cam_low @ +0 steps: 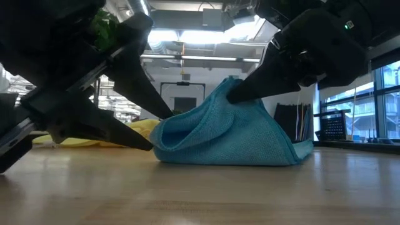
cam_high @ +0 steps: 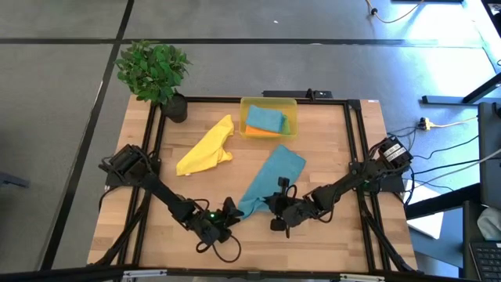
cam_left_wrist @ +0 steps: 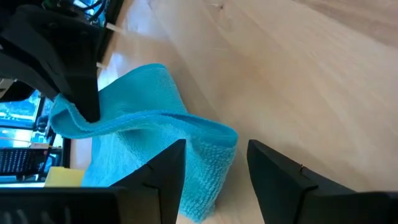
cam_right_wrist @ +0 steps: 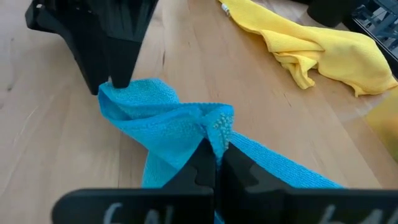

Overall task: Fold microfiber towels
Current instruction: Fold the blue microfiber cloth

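Left gripper low over pale wooden tabletop, two dark fingers spread apart. Teal-blue microfiber towel bunched just ahead, folded end lying in gap and against one finger. Farther off, right gripper pinches towel's far edge, lifting it into ridge clear of wood. Small yellow patch beside towel at frame edge, identity unclear. Dark frame rails beyond.
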Controlling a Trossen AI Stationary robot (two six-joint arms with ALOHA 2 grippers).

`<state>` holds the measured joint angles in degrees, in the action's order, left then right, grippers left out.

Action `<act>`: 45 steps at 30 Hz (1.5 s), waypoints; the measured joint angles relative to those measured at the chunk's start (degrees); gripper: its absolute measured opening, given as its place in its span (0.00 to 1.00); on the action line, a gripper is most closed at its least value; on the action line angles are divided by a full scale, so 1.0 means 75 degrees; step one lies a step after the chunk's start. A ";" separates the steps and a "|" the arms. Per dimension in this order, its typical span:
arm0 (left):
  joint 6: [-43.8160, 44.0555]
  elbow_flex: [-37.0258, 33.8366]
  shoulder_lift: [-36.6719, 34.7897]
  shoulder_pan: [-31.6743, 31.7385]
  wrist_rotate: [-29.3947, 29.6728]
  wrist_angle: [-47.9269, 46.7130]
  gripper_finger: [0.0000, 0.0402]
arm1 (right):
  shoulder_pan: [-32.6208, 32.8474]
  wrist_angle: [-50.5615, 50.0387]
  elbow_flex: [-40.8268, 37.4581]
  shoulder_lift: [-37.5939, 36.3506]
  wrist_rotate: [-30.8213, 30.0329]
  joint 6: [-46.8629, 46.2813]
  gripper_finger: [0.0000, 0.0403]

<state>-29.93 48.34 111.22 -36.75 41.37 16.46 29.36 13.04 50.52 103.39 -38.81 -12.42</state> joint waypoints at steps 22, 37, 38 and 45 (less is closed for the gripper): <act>0.0137 -0.0035 0.0012 0.0237 0.0416 0.0202 0.40 | -0.0095 -0.0175 0.0009 -0.0536 0.0052 -0.0094 0.00; 0.0115 -0.0035 0.0018 0.0172 0.0792 0.0159 0.24 | -0.0102 -0.0220 0.0009 -0.0535 0.0132 -0.0091 0.00; 0.0119 -0.0035 0.0023 0.0137 0.0900 0.0165 0.21 | -0.0102 -0.0222 0.0009 -0.0536 0.0132 -0.0091 0.00; 0.0117 -0.0048 0.0021 -0.0107 0.1370 0.0303 0.01 | -0.0102 -0.0308 0.0009 -0.0536 0.0417 -0.0018 0.00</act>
<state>-29.05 47.98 111.38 -37.55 51.65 18.73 28.60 10.73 50.59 99.37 -35.68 -12.55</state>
